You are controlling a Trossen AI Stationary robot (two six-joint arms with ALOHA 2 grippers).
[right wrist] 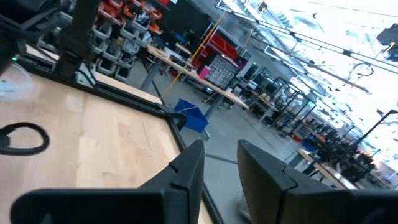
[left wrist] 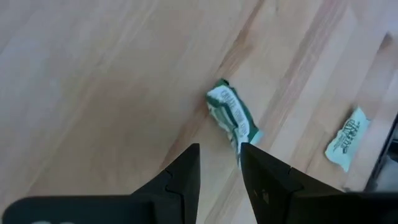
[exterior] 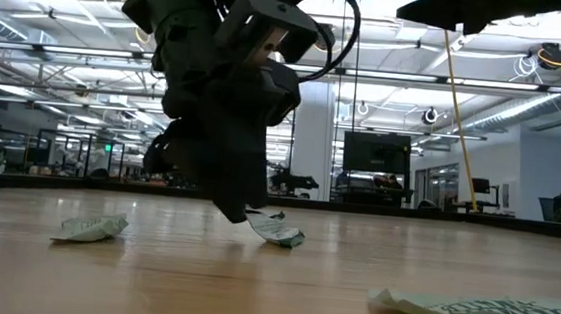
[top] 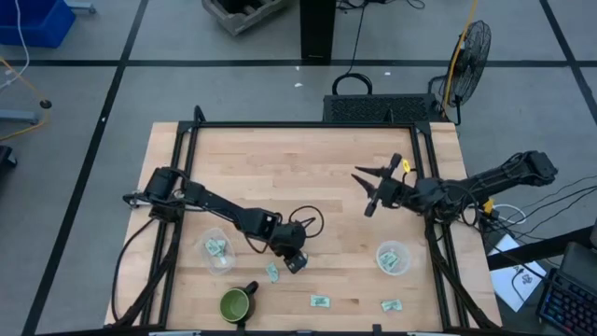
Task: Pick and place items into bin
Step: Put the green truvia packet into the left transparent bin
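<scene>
Small pale green-and-white packets lie flat on the wooden table. One packet [top: 271, 273] [left wrist: 231, 115] [exterior: 277, 229] lies just ahead of my left gripper [top: 295, 261] [left wrist: 219, 155], which is low over the table, pointing down, fingers open by a narrow gap. Two more packets [top: 320, 301] [top: 391, 305] lie near the table's near edge. My right gripper [top: 367, 191] [right wrist: 221, 155] is open and raised over the table's right half, touching nothing. My left gripper has one fingertip [left wrist: 245, 149] right at the packet's near end [left wrist: 238, 142], coming slanting from above. I cannot tell whether it touches. The packet lies flat on the table, outside the gap between the fingers.
A clear cup [top: 216, 250] with packets inside stands to the left of my left gripper, and another clear cup [top: 393, 258] with packets stands on the right. A dark green mug [top: 236, 304] sits at the near edge. A black frame [top: 298, 124] borders the table.
</scene>
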